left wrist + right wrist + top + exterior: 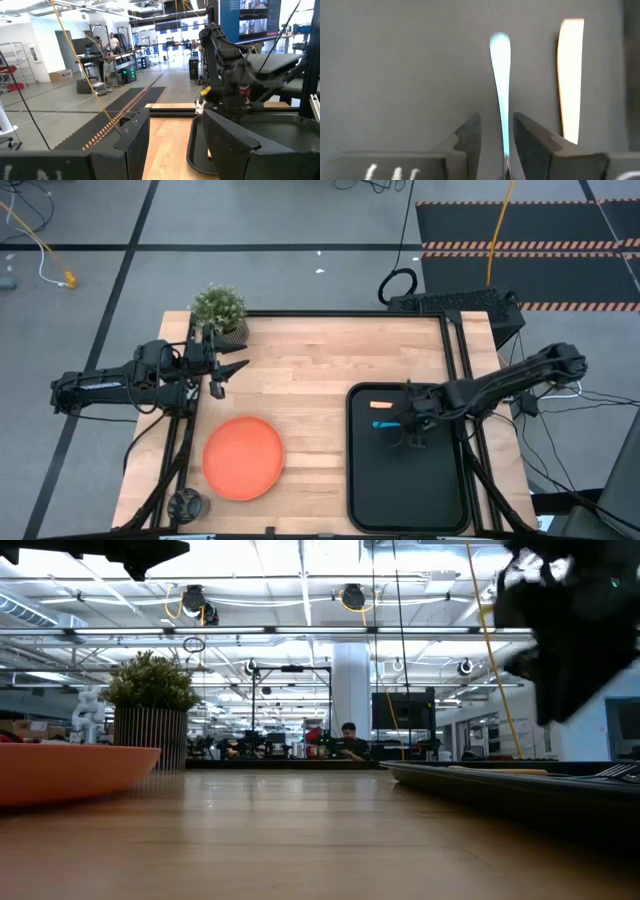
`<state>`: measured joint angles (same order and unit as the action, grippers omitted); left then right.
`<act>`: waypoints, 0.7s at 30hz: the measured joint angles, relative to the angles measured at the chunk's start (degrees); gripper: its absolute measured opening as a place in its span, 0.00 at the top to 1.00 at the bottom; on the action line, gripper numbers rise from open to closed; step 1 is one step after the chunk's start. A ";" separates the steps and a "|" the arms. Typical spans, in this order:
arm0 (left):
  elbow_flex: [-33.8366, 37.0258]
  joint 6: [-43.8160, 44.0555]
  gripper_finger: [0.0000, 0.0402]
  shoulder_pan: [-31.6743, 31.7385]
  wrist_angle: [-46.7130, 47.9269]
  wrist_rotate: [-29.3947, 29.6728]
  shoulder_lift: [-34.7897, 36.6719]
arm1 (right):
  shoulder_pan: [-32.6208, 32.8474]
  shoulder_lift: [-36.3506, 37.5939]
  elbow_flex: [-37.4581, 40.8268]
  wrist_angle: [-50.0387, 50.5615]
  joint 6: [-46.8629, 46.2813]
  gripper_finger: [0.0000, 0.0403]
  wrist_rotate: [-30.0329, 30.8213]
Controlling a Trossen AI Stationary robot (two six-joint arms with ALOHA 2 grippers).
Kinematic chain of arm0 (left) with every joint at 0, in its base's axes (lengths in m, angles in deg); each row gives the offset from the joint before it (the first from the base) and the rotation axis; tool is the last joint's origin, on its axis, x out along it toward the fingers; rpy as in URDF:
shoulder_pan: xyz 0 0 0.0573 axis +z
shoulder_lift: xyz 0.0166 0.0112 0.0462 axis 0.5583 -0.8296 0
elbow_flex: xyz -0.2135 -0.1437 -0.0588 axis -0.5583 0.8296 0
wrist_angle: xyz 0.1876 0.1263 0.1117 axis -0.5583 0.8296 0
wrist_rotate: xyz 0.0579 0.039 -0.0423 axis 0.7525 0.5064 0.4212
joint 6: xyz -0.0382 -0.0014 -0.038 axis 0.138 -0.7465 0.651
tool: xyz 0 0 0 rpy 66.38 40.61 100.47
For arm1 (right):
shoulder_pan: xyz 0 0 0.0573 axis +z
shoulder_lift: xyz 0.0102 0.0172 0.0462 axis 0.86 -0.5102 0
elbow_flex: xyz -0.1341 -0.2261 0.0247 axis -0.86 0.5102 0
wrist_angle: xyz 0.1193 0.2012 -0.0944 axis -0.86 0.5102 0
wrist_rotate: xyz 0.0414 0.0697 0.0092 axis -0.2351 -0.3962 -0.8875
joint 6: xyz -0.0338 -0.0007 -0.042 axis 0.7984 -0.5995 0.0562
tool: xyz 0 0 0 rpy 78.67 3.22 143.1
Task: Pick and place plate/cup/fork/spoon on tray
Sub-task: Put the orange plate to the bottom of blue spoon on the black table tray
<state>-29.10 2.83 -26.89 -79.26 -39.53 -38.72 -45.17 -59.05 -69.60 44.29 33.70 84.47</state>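
High view: right gripper point(412, 428) low over the tray point(440, 505), with the spoon point(384, 424) beneath it and the fork point(381, 405) just beside. Right wrist view alone shows the fingers point(470, 134) slightly spread, flanking the spoon's point(500, 75) blue handle; contact cannot be told. Left gripper point(228, 370) waits above the tabletop point(300, 360) near the plant point(219, 308), fingers point(137, 142) spread. The plate point(243, 457) and cup point(186, 504) lie on the tabletop, well apart from the tray.

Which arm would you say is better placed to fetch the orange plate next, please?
Left, probably. The left gripper hovers open just beyond the plate, while the right gripper is over the tray with the spoon between its jaws.
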 joint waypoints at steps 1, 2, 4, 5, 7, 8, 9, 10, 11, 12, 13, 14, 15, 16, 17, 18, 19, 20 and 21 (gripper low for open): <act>0.00 -0.01 0.54 0.00 0.00 0.00 -0.01 | -0.18 0.12 -0.90 -1.64 0.70 0.73 0.08; 0.00 -0.02 0.54 0.00 0.00 0.00 -0.01 | -0.37 0.14 -1.79 -3.95 1.15 0.73 0.97; 0.00 -0.02 0.54 0.00 0.00 0.00 0.01 | -0.88 0.14 -3.35 -9.06 1.02 0.72 4.84; 0.00 -0.02 0.54 0.00 0.00 0.00 0.01 | -1.20 0.12 -3.79 -11.63 1.38 0.72 5.93; 0.00 -0.02 0.54 0.00 -0.02 0.00 -0.01 | -2.20 -1.14 -4.71 -16.77 2.77 0.72 5.86; 0.00 -0.02 0.54 0.00 -0.02 -0.04 -0.01 | -2.70 -2.05 -5.34 -18.54 3.02 0.72 5.72; 0.00 -0.09 0.54 0.00 -0.07 -0.04 0.00 | -3.28 -3.13 -6.03 -19.43 3.00 0.72 5.70; 0.00 -0.13 0.54 0.00 -0.20 -0.04 0.01 | -4.08 -4.62 -6.97 -19.86 2.69 0.72 4.90; -0.02 -0.13 0.54 0.00 -0.32 -0.05 -0.01 | -4.90 -6.35 -8.16 -20.61 2.33 0.72 3.77; -0.01 -0.17 0.54 0.00 -0.46 -0.07 -0.01 | -5.60 -8.24 -9.44 -21.18 1.95 0.72 2.86; 0.00 -0.32 0.54 0.00 -0.75 -0.07 -0.01 | -6.10 -10.50 -10.75 -21.14 1.37 0.72 2.75; -0.02 -0.51 0.54 0.00 -1.10 -0.07 -0.01 | -6.63 -12.76 -12.19 -20.79 0.59 0.72 2.78; -0.02 -0.61 0.54 0.00 -1.39 -0.09 -0.01 | -7.19 -15.10 -13.73 -20.54 -0.05 0.72 2.80; -0.02 -0.71 0.54 0.00 -1.50 -0.09 -0.01 | -7.68 -17.67 -15.51 -20.57 -0.66 0.72 2.77; -0.02 -0.74 0.54 0.00 -1.49 -0.09 -0.01 | -8.00 -20.12 -17.35 -20.72 -0.93 0.72 2.53; -0.02 -0.66 0.54 0.00 -1.45 -0.09 -0.01 | -8.24 -22.48 -19.15 -20.68 -0.65 0.72 1.31; -0.02 -0.24 0.54 0.00 -1.32 -0.11 -0.01 | -8.49 -24.72 -21.07 -20.61 0.39 0.72 -0.69; -0.02 0.47 0.54 0.00 -1.08 -0.13 -0.01 | -8.55 -26.95 -23.12 -20.64 1.72 0.72 -2.92; -0.02 1.47 0.54 0.00 -0.78 -0.20 -0.01 | -8.58 -29.13 -25.16 -20.71 2.73 0.72 -4.85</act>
<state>-29.12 4.31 -26.89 -80.04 -39.74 -38.73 -53.74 -88.18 -94.76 23.58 36.44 79.62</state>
